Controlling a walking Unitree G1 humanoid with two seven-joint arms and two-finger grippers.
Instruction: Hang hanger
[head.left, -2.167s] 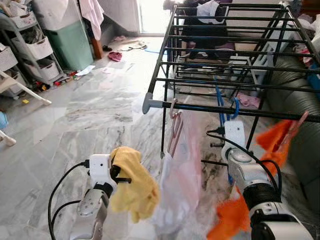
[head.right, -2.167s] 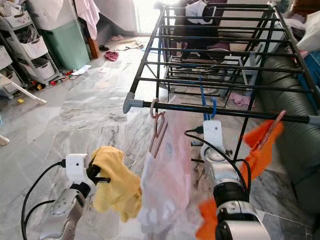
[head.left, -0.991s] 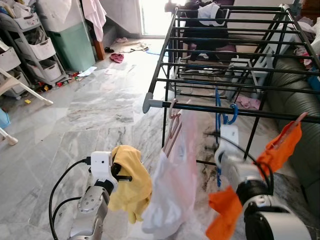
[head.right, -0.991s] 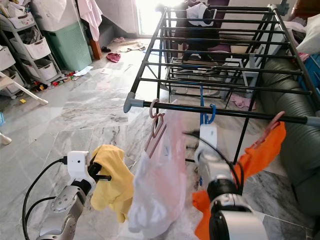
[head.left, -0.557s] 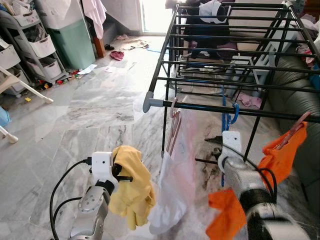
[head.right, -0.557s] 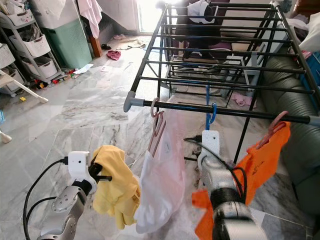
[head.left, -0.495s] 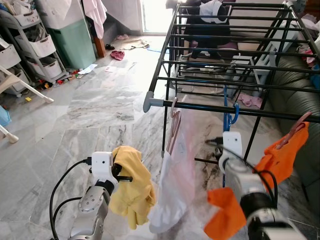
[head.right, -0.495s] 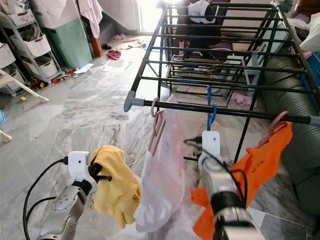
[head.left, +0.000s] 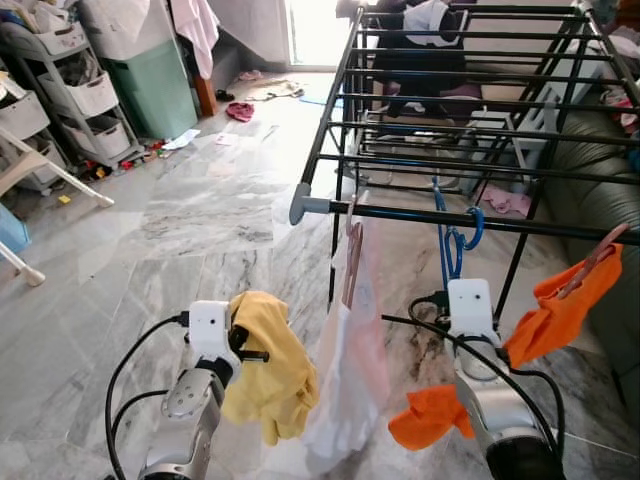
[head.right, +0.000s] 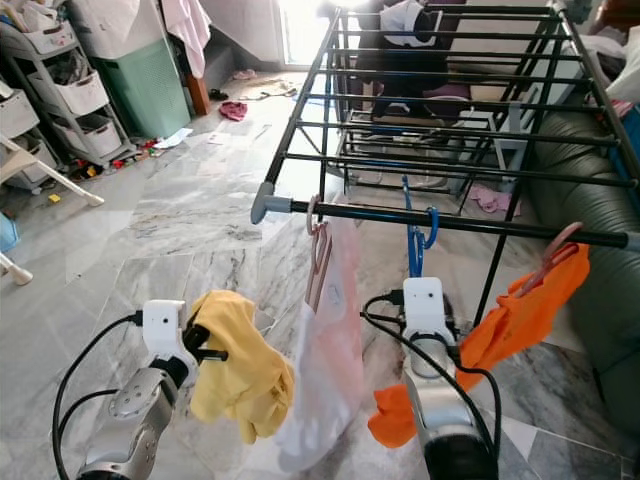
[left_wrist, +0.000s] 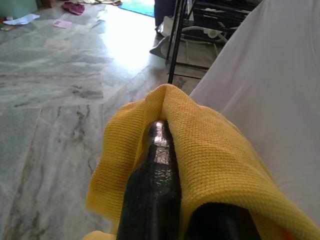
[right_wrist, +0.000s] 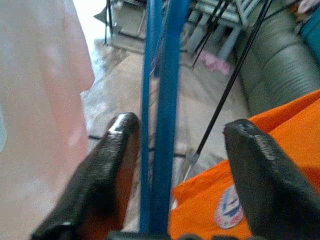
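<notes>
Laundry hung along the front bar of a black drying rack (head.left: 420, 215).

Blue hanger (head.left: 452, 240) hooks over that bar near the frame's centre, with the right end effector (right_wrist: 172, 150) just below it at about 6 o'clock, fingers (right_wrist: 117, 145) spread wide on either side of the hanger's blue shaft without gripping it. To the hanger's 9 o'clock a pink hanger (head.left: 352, 255) carries a pale pink garment (head.left: 350, 370); to its 3 o'clock an orange shirt (head.left: 560, 305) hangs from the same bar. At 7 o'clock in the head view, the left end effector (head.left: 250, 350) is closed on a yellow cloth (head.left: 270, 375) draped over its fingers, held above the marble floor (head.left: 190, 220).
</notes>
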